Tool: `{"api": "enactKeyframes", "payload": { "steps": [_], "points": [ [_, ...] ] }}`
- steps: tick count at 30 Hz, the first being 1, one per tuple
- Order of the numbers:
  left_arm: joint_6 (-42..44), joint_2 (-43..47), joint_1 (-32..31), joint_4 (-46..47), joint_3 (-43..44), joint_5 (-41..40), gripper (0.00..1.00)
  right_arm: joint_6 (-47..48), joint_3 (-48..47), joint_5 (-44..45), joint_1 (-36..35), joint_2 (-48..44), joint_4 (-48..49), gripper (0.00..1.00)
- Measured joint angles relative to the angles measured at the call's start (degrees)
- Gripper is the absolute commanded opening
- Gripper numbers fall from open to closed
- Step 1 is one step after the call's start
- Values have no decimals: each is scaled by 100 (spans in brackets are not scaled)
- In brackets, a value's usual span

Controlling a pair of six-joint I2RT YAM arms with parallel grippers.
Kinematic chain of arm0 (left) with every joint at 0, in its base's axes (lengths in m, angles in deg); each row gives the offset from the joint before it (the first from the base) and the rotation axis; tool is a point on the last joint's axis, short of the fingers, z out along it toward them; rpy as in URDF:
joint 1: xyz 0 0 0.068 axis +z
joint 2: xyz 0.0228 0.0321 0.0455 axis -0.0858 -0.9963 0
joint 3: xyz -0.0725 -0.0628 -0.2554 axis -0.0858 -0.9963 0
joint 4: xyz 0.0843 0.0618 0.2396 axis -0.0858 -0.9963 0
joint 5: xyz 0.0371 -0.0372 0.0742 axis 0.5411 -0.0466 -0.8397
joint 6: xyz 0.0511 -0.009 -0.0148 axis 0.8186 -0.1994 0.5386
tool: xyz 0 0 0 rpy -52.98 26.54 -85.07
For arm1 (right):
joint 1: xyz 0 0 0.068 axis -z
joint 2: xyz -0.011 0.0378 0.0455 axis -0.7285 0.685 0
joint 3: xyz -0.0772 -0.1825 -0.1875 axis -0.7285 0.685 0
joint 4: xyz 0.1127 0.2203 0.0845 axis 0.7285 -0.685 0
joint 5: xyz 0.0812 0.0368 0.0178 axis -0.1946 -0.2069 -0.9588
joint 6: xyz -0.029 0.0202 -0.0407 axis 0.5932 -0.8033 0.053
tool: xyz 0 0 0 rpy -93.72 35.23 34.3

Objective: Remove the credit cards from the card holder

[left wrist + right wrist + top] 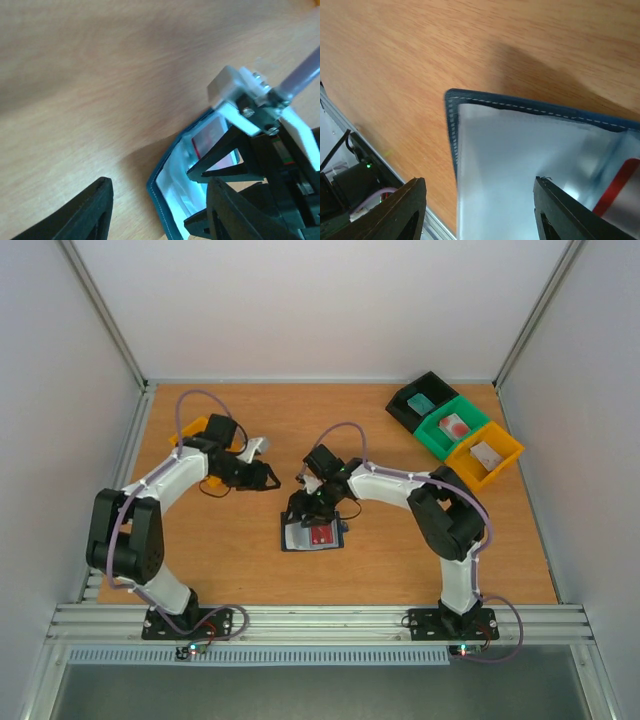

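Navy-blue card holder [300, 538] lies spread open on the tabletop [400, 570], pale pockets up, long axis running side to side across my reach; one red card [322, 534] shows in its right half, tucked in its pocket; my right end effector [312, 508] hangs directly over the holder's far edge, fingers spread and gripping nothing, so the card sits just nearward and a touch to the right of it; my left end effector [268, 476] is also released and empty, off to the far-left, apart from the holder; I judge the right arm better placed to reach the card.
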Motion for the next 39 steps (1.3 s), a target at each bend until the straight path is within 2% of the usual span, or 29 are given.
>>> {"api": "enactKeyframes", "payload": {
  "steps": [4, 8, 14, 19, 22, 28, 34, 39],
  "points": [
    [306, 96, -219, -472, 544, 15, 42, 146, -107, 151, 72, -380, -313, 54],
    [592, 125, -791, -1078, 1123, 225, 37, 238, -17, 439, 282, -1158, -619, 48],
    [772, 114, -1510, -1604, 1716, 658, 34, 380, 387, 907, 601, -1858, -986, 49],
    [481, -138, -1864, -1547, 1530, 763, 34, 387, 887, 979, 811, -1923, -1211, 50],
    [120, -402, -1974, -1268, 1104, 876, 37, 426, 938, 1038, 872, -1742, -1266, 54],
    [-568, -885, -2011, -570, 404, 793, 36, 629, 938, 1397, 872, -1471, -1493, 60],
    [-850, -1300, -2004, -295, 271, 514, 33, 909, 905, 1530, 872, -1084, -1690, 66],
    [-957, -1576, -1899, -190, 264, 457, 30, 1097, 863, 1178, 872, -861, -1541, 67]
  ]
}}
